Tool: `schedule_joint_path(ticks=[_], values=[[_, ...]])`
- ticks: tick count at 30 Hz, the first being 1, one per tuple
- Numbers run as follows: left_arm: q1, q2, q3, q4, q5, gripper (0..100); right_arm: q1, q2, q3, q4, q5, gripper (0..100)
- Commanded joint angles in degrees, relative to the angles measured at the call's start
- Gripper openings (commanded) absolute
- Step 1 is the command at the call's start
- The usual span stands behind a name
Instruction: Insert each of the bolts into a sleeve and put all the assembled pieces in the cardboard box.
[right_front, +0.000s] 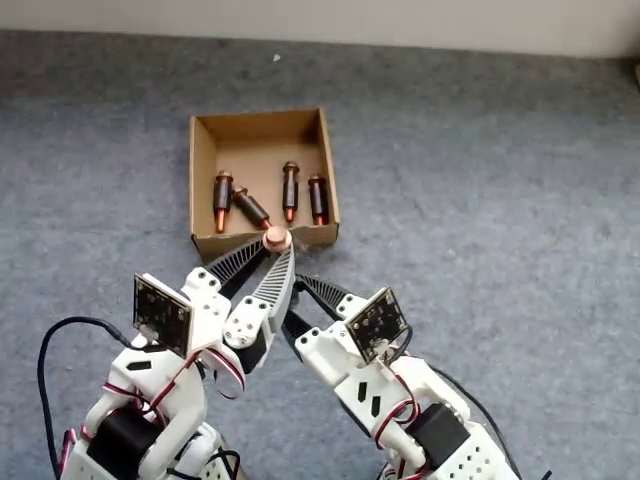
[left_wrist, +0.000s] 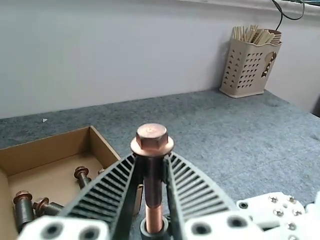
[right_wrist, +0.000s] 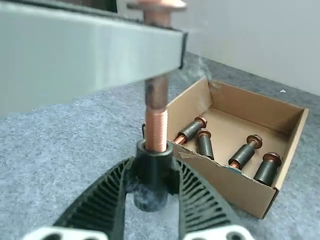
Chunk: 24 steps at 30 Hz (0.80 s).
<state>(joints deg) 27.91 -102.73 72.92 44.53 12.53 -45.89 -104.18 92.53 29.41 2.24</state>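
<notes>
left gripper: closed on the bolt just under its head; bolt held upright, head up, thread down.
right gripper: closed around the sleeve; sleeve held upright, mouth up; it is held clear of the counter.
key relation: bolt is set directly above sleeve, both long axes vertical and in line; threaded tip is seen just inside the sleeve mouth, most of the shaft above it.
step judged: insertion begun, not finished; head well above the sleeve rim.
next move judged: a straight push along the shared axis is called for, bolt lowered or sleeve raised; with any tilt the thread is likely to be caught on the rim.
cardboard box: just beyond both grippers; its near wall is met by the bolt head in the high view.
in box: four assembled pieces are laid flat on the floor of the box.
nearer arm: both grippers about equally near the box; left is stacked over right.
progress judged: four boxed, this one to be seated and dropped in.
</notes>
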Motion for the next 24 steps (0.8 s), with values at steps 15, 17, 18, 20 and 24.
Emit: schedule_joint_path(ticks=[15,17,18,20,24], values=[[-0.92,-0.75,0.31,2.11,-3.87,17,-0.40,-1.01,-3.47,-1.71,0.62,0.5],[-0.84,-0.75,-0.66,3.52,-4.66,17,-0.40,-1.01,-3.30,-1.71,0.62,0.5],[-0.84,-0.75,-1.36,4.31,-4.66,17,-0.40,-1.01,-3.30,-1.71,0.62,0.5],[-1.01,-0.75,-2.59,5.71,-4.66,17,-0.40,-1.01,-3.21,-1.71,0.62,0.5],[-2.07,-0.75,-5.41,8.44,-4.84,20,-0.13,-1.01,-3.21,-1.71,0.62,0.5]])
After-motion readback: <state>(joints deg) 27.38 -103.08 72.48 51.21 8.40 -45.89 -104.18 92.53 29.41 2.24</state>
